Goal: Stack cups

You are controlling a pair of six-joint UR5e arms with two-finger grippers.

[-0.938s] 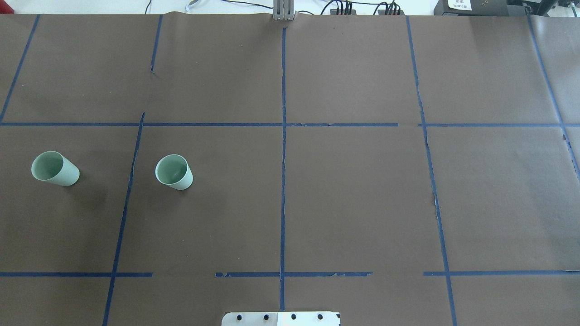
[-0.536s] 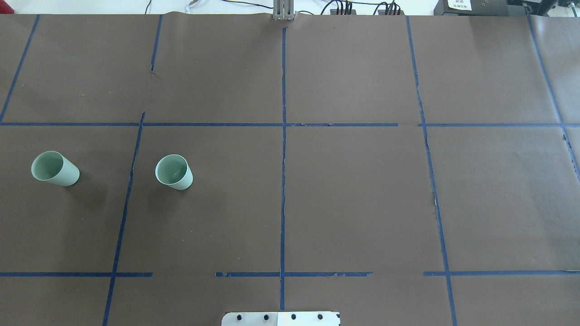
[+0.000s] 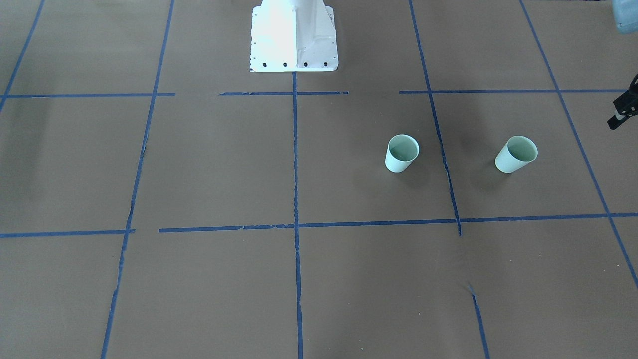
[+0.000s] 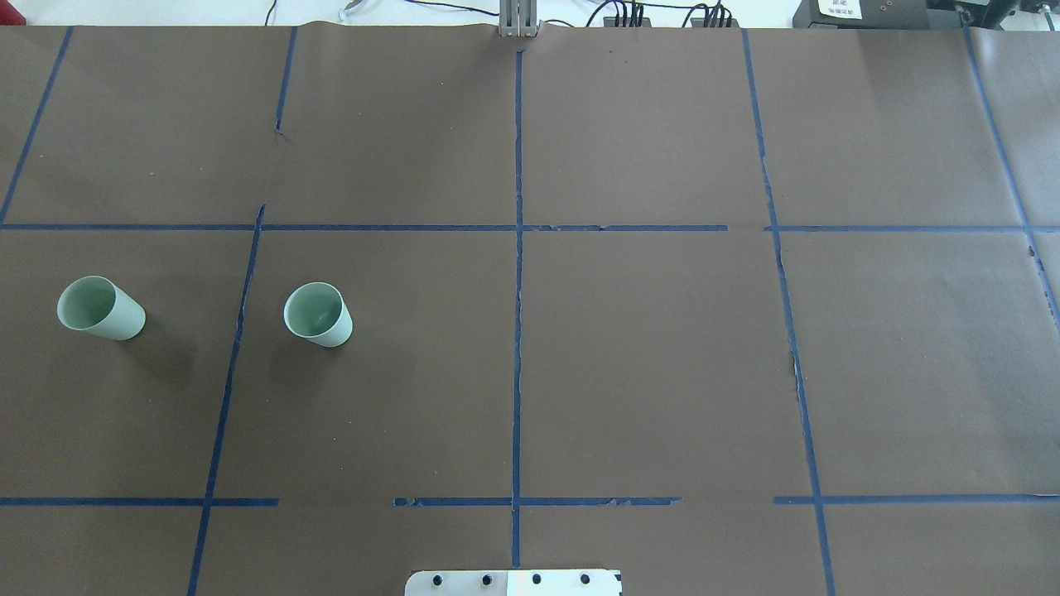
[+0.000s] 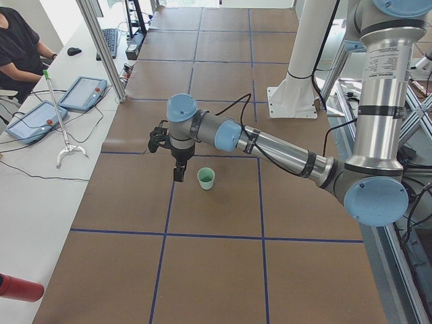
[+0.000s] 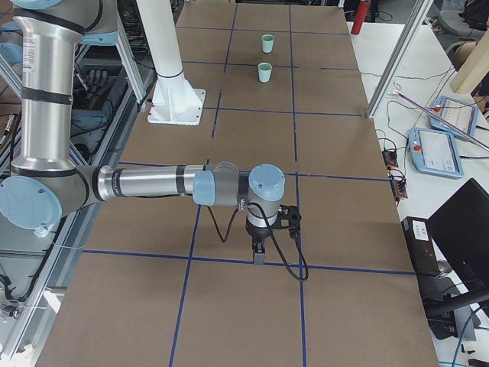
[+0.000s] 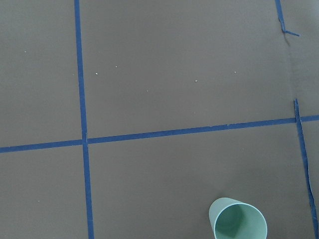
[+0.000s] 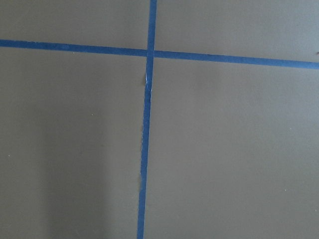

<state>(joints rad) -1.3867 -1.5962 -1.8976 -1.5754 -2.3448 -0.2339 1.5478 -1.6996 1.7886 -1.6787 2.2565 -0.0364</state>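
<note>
Left tool (image 5: pixel 177 175) hovers over desk (image 4: pixel 646 356) end, short of outer cup (image 4: pixel 101 308) — likely staging pick; open or closed, cannot tell. Inner cup (image 4: pixel 318 314) beyond, mouth-up, apart — unstacked. Right tool (image 6: pixel 258 256) farthest, away from cups; state likewise untellable.

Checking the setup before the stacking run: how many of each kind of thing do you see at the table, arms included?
Mint-green cups: 2 (outer cup, inner cup)
Robot arms: 2 (left arm, right arm)
White robot base: 1
Total: 5
</note>
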